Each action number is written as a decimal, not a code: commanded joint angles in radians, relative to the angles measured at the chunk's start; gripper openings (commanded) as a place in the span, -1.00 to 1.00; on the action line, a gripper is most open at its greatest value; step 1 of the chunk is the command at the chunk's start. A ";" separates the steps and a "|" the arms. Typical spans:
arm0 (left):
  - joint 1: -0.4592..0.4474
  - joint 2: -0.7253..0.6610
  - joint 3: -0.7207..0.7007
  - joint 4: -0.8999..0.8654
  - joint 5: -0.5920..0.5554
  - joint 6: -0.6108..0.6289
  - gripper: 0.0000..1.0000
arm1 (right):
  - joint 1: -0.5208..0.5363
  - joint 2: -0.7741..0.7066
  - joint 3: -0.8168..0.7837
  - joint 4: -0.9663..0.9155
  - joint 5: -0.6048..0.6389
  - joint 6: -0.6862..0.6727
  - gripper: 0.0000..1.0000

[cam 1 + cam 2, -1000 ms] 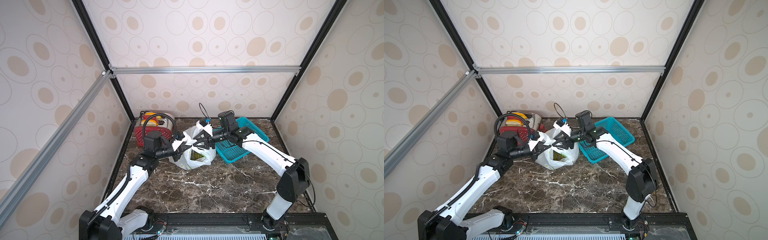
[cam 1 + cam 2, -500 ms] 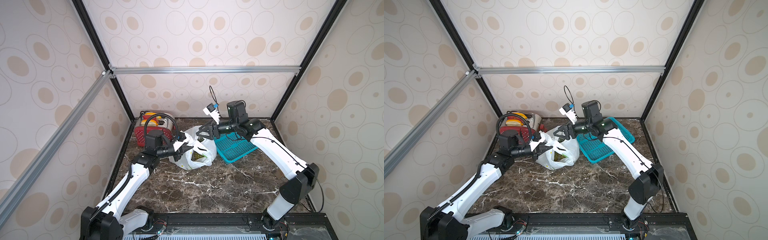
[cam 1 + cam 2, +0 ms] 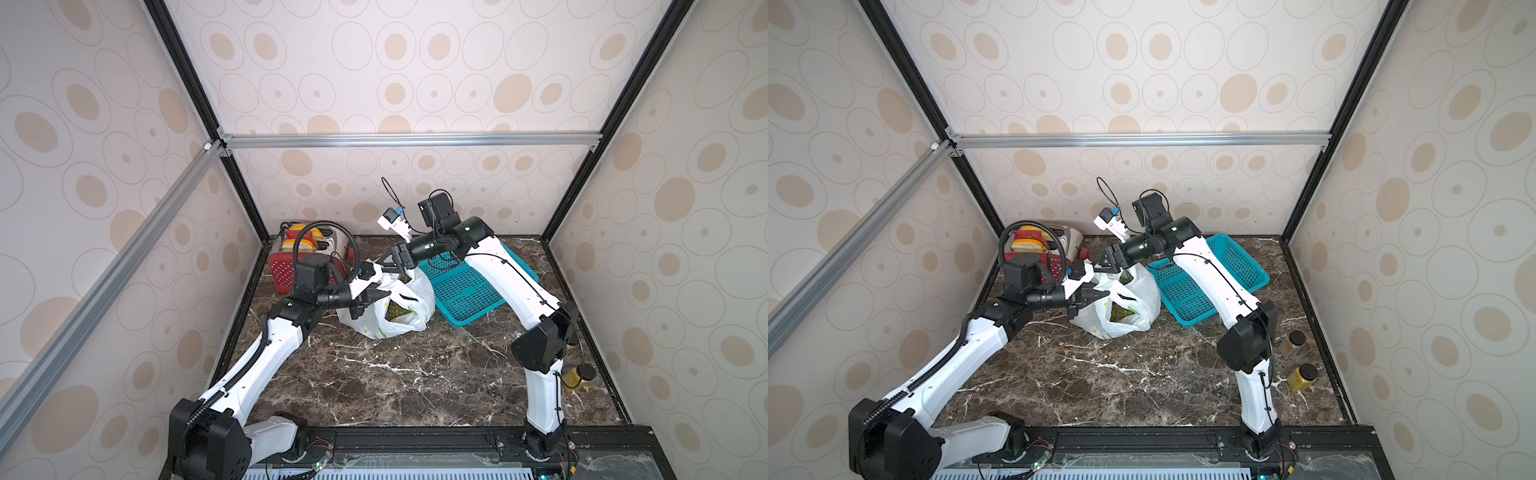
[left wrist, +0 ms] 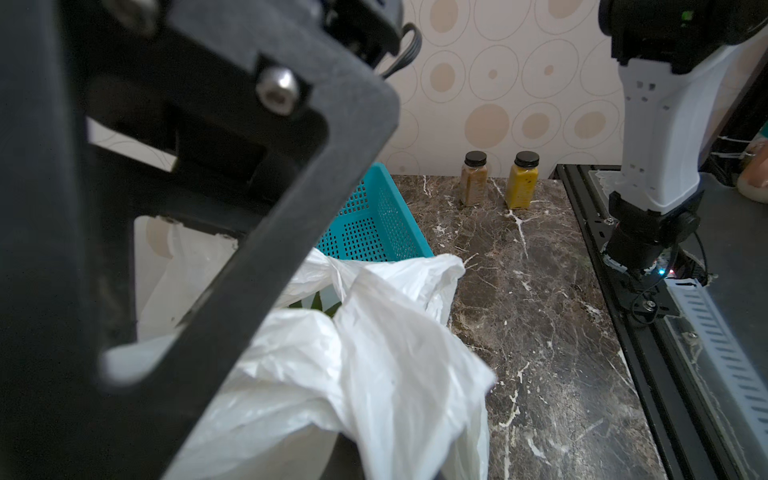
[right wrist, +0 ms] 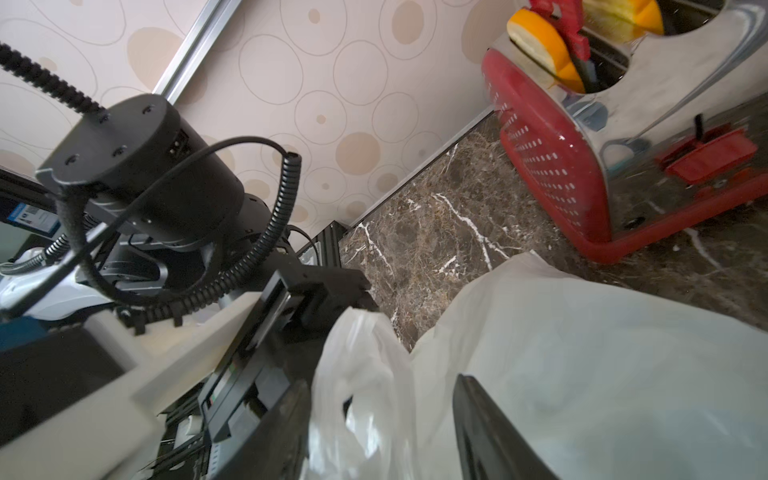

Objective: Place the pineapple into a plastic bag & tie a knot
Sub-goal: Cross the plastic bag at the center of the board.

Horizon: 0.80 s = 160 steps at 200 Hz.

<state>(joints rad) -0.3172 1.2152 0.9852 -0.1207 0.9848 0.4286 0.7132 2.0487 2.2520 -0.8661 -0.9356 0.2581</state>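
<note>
marble tabletop (image 3: pixel 415 374), mid-frame: plastic bag (image 3: pixel 409 309) slumped just beside teal mesh basket (image 3: pixel 469 286), pineapple (image 3: pixel 394 312) inside. left gripper (image 3: pixel 376 297) pinched shut on bag's handle strip; right gripper (image 3: pixel 380 266) with jaws apart at bag's mouth.

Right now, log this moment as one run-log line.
pineapple: in plastic bag | left gripper: shut on bag | right gripper: open over bag | tied: no
</note>
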 commanded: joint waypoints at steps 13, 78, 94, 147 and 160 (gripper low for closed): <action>-0.007 0.013 0.048 -0.028 0.040 0.044 -0.80 | 0.005 0.033 0.038 -0.023 -0.077 0.029 0.02; -0.008 -0.005 0.034 -0.051 0.011 0.033 -0.78 | -0.010 -0.016 0.026 0.009 -0.083 -0.006 -1.00; -0.008 -0.024 0.016 -0.049 -0.005 0.026 -0.78 | -0.024 -0.079 -0.049 0.026 -0.021 -0.027 -1.00; -0.008 -0.050 -0.038 0.048 -0.033 -0.074 -0.73 | -0.026 -0.306 -0.449 0.252 0.142 -0.070 -1.00; -0.008 -0.051 -0.046 0.064 -0.033 -0.087 -0.71 | -0.025 -0.320 -0.486 0.295 0.146 -0.060 -1.00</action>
<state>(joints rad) -0.3210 1.1782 0.9516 -0.1127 0.9554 0.3897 0.6849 1.7576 1.8359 -0.7006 -0.8413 0.2089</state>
